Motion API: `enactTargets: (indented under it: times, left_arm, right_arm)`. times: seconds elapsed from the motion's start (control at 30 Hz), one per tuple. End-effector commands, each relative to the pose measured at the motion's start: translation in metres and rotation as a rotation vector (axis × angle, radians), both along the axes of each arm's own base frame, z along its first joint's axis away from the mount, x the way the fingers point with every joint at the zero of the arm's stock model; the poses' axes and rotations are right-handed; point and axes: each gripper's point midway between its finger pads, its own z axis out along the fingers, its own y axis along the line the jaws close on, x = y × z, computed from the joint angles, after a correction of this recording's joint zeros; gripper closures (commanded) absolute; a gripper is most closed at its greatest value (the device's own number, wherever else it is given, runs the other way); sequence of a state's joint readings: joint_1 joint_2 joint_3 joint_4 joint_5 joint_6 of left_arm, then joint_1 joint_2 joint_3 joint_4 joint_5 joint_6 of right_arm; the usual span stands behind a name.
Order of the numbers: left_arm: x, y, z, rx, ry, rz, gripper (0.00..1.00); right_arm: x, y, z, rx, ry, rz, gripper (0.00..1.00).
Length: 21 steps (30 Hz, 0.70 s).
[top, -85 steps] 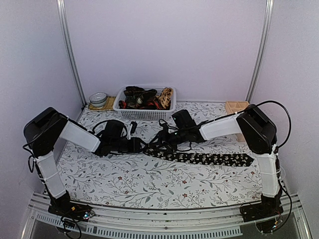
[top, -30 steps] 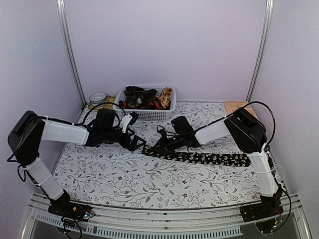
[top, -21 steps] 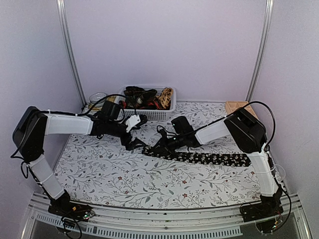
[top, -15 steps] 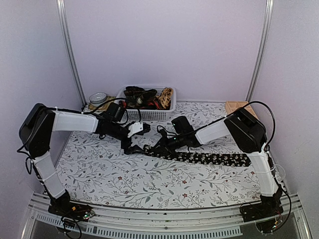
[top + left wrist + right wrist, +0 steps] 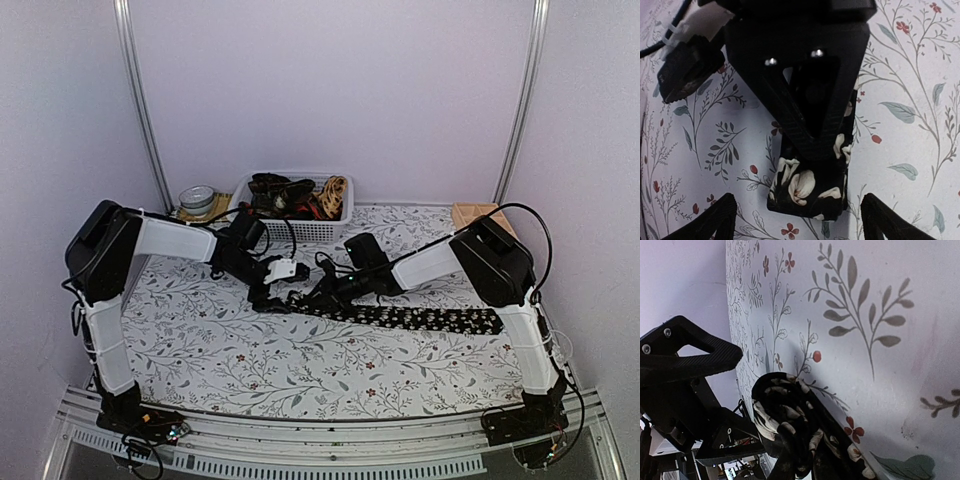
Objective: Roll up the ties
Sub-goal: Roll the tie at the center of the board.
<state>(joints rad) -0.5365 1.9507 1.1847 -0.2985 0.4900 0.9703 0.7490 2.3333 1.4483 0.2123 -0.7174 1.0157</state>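
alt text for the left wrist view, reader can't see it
The folded end of a black floral tie lies on a flower-print tablecloth, gripped by the right arm's black fingers from above. The left arm's own fingers stand wide apart at the bottom edge, either side of it.

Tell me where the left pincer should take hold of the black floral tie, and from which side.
Grip the folded end of the black floral tie that pokes out past the right pincer clamped on it. Probably come in endways from the left, the open left pincer straddling its width: that end is short, and its two side edges look free.
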Motion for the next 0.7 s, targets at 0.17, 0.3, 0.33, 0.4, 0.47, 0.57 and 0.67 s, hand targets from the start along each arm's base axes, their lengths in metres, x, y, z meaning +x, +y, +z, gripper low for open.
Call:
enactTargets:
  times: [0.17, 0.3, 0.33, 0.4, 0.47, 0.57, 0.67]
  left_arm:
    - [-0.007, 0.000, -0.031, 0.108, 0.074, -0.053, 0.30]
    - [-0.009, 0.000, -0.037, 0.130, 0.075, -0.049, 0.44]
    - [-0.009, 0.000, -0.037, 0.131, 0.074, -0.051, 0.53]
    - [-0.009, -0.002, -0.036, 0.128, 0.075, -0.048, 0.82]
    - [-0.011, -0.004, -0.036, 0.129, 0.080, -0.050, 0.82]
    - [-0.015, -0.006, -0.037, 0.134, 0.093, -0.050, 0.82]
    - [-0.020, -0.007, -0.036, 0.133, 0.100, -0.039, 0.82]
  right_arm:
    - [-0.006, -0.016, -0.056, -0.093, 0.094, -0.029, 0.88]
    - [-0.005, -0.016, -0.055, -0.092, 0.092, -0.030, 0.88]
    - [-0.005, -0.016, -0.055, -0.092, 0.092, -0.030, 0.87]
    - [-0.005, -0.015, -0.054, -0.091, 0.094, -0.029, 0.85]
    - [-0.005, -0.015, -0.053, -0.089, 0.092, -0.030, 0.81]
    - [-0.003, -0.015, -0.050, -0.086, 0.090, -0.032, 0.71]
    - [-0.002, -0.015, -0.045, -0.079, 0.083, -0.034, 0.66]
